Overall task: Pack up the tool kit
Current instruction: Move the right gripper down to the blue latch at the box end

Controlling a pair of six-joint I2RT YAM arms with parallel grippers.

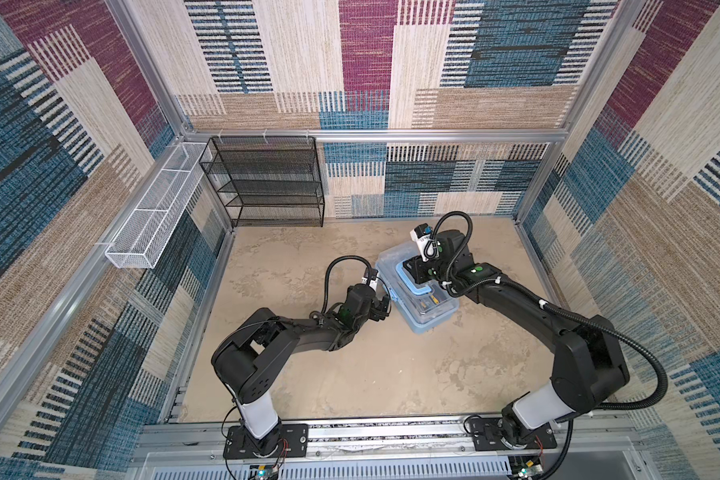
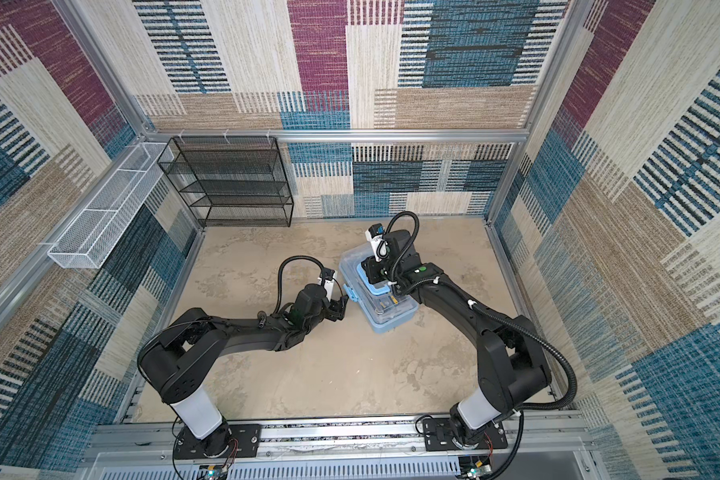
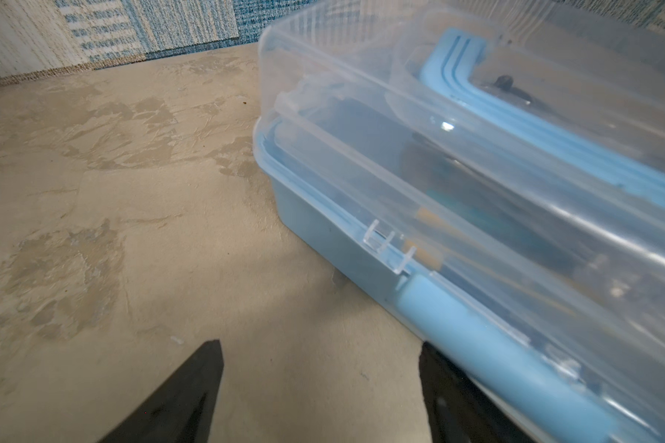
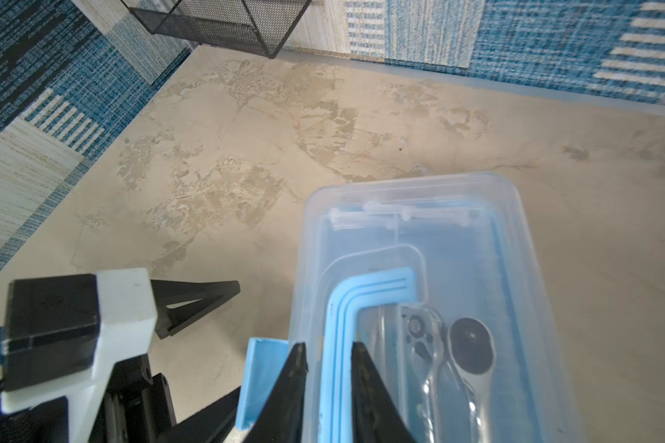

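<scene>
Right gripper (image 4: 329,353): its two black, wedge-shaped fingers are hovering above one straight bar of the blue handle (image 4: 361,287), not yet gripping it, with the jaws standing narrow. The handle is a flat, ribbed U of matte plastic, and it is lying on the clear lid (image 4: 496,237).

Left gripper (image 3: 323,364): its two pointed black fingers are standing wide apart and holding nothing. They are hovering over the table (image 1: 350,374), just beside the blue latch (image 3: 457,326).

One toolbox (image 1: 425,322) is sitting on the table right of centre in both top views, turned diagonally. It is a rounded rectangular box with a light blue opaque base. The glossy, transparent lid is lying shut over the base, and the single latch is projecting from the box's left edge (image 2: 351,293).

Through the lid, two round tool heads are showing, one pale (image 4: 419,337) and one dark (image 4: 471,345). Other contents are too blurred to name.

One black wire-mesh rack (image 1: 267,183) is standing against the back wall, upper left of centre. One long white mesh basket (image 1: 154,220), divided into three compartments, is hanging on the left wall beside it. The table is beige, mottled and plaster-like, and the walls are carrying woven patchwork panels.
</scene>
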